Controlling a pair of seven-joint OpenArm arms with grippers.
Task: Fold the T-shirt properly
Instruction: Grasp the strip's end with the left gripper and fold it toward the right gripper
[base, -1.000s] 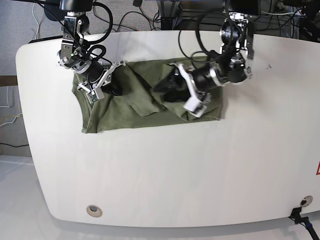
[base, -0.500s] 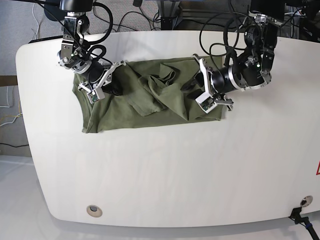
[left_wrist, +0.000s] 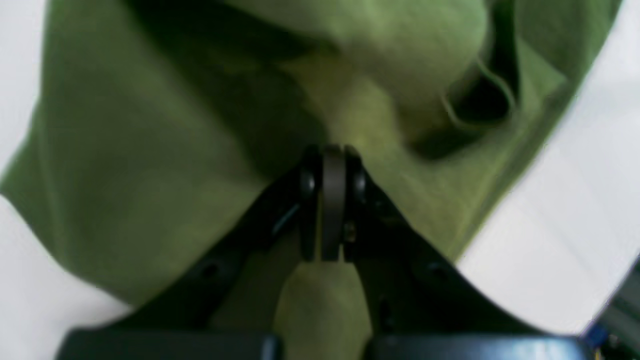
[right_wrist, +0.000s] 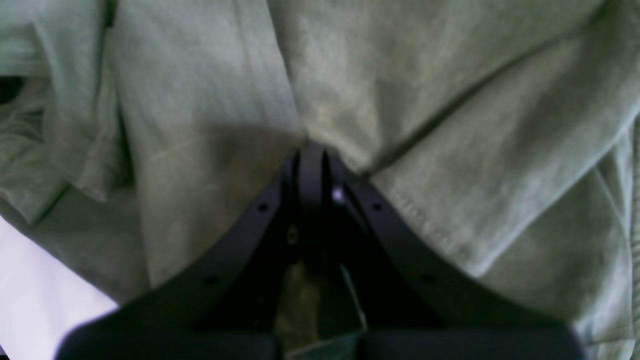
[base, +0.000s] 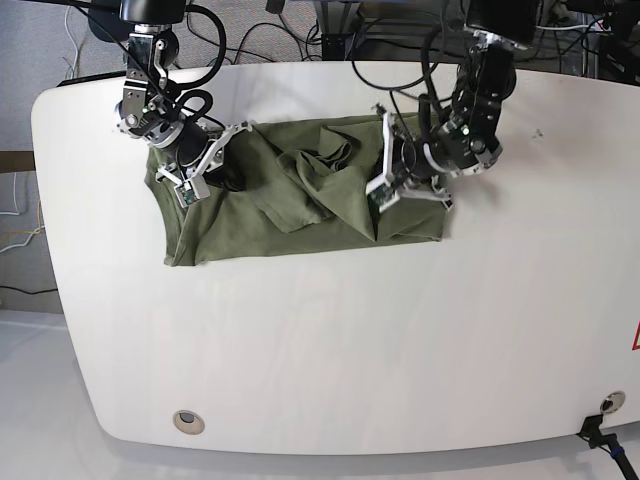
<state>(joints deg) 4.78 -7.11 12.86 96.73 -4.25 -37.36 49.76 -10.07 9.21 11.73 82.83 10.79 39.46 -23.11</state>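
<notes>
Pinching T-shirt (base: 300, 205) w/ one claw: right (right_wrist: 311, 145).

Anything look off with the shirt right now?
Yes. The T-shirt is bunched into a crumpled ridge at its middle rather than lying flat, with only the right gripper shut on cloth.

Both arms: black and bare-metal links with round silver joint housings, loose black cables looping off the upper segments. Right end effector (base: 205, 160) has white plastic finger brackets with a small green board at the tip; left end effector (base: 385, 170) has the same white bracket and green board. Wrist views: fingers (right_wrist: 250, 220) are matte black, curved, V-shaped, with small screw holes along each. Left fingers (left_wrist: 305, 185) carry round black bosses flanking a grey centre strip.
</notes>
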